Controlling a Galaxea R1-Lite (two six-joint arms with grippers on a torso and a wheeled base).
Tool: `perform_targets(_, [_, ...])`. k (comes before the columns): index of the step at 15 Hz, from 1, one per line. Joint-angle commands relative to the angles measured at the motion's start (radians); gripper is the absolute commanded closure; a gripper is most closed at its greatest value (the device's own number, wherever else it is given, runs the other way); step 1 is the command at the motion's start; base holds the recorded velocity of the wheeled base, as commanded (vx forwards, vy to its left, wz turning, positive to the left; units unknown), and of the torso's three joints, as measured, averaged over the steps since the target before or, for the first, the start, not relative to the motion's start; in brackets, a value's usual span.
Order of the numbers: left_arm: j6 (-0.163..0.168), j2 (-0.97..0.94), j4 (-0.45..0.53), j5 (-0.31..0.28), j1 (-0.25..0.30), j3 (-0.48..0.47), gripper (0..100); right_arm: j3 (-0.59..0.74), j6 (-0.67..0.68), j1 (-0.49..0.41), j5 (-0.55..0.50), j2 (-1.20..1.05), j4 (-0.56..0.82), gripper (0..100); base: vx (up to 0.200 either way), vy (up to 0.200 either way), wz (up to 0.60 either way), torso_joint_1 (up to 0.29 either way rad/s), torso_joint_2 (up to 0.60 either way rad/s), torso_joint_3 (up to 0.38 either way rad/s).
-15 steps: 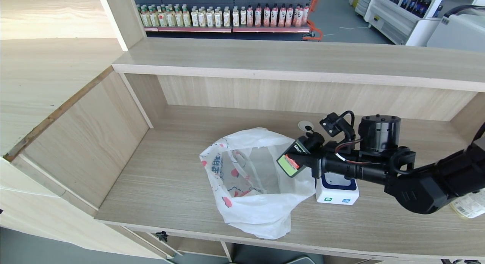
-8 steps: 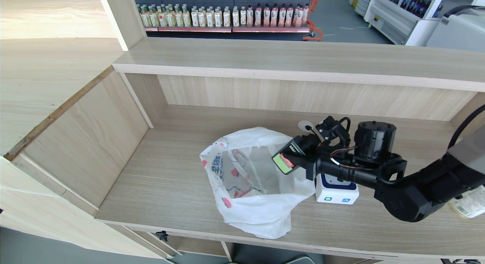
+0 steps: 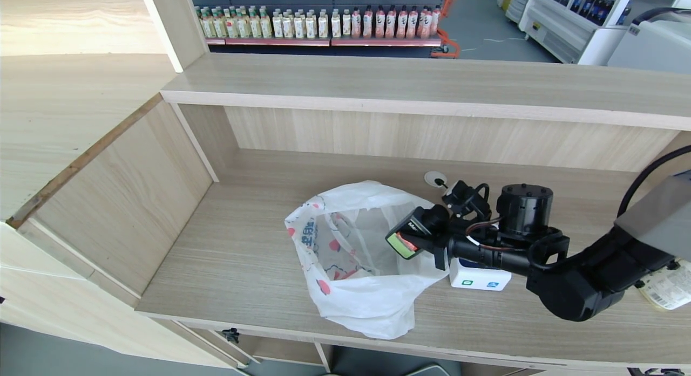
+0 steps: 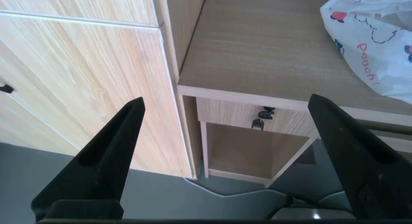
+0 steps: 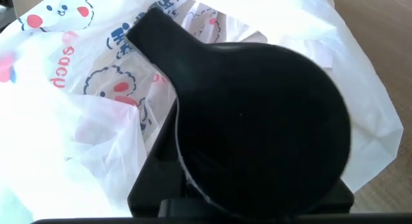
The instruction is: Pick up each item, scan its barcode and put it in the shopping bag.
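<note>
Wooden counter (image 3: 232, 257), shopping bag (image 3: 356, 268) gaping near front edge. Right gripper (image 3: 429, 226) clenched on black can (image 3: 403, 241) above bag's rim: carry over mouth, lower inside, release. Left gripper (image 4: 226, 102) spread.

Tool (image 4: 226, 103) spread wide; shopping bag (image 4: 376, 47) apparently on counter (image 4: 270, 50).

Colours on the pale, wood-grained counter (image 3: 243, 257)
The shopping bag (image 3: 372, 306) is white and half clear, printed with cartoon figures in blue outline with red cheeks, and with blue and red letters. The item (image 3: 405, 241) is black, with a green end face that has a red-orange stripe. The scanner (image 3: 479, 279) is white with a blue top and two small squares, one green and one blue.
</note>
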Motion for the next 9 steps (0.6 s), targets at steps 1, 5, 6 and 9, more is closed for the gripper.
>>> perform_targets(1, [0.000, 0.000, 0.000, 0.000, 0.001, 0.000, 0, -0.003, -0.007, -0.004, 0.001, 0.010, -0.006, 100, 0.000, 0.000, 0.00, 0.000, 0.00, 0.000])
perform_targets(5, [0.000, 0.000, -0.001, 0.000, 0.001, 0.000, 0, 0.003, -0.013, -0.007, 0.001, 0.016, -0.027, 100, 0.000, 0.000, 0.00, 0.000, 0.00, 0.000])
perform_targets(6, [0.000, 0.000, 0.000, 0.000, 0.001, 0.000, 0, 0.000, -0.014, -0.005, 0.001, 0.018, -0.027, 100, 0.000, 0.000, 0.00, 0.000, 0.00, 0.000])
perform_targets(9, [0.000, 0.000, -0.001, 0.000, 0.001, 0.000, 0, -0.003, -0.021, -0.008, 0.001, 0.033, -0.058, 100, 0.000, 0.000, 0.00, 0.000, 0.00, 0.000])
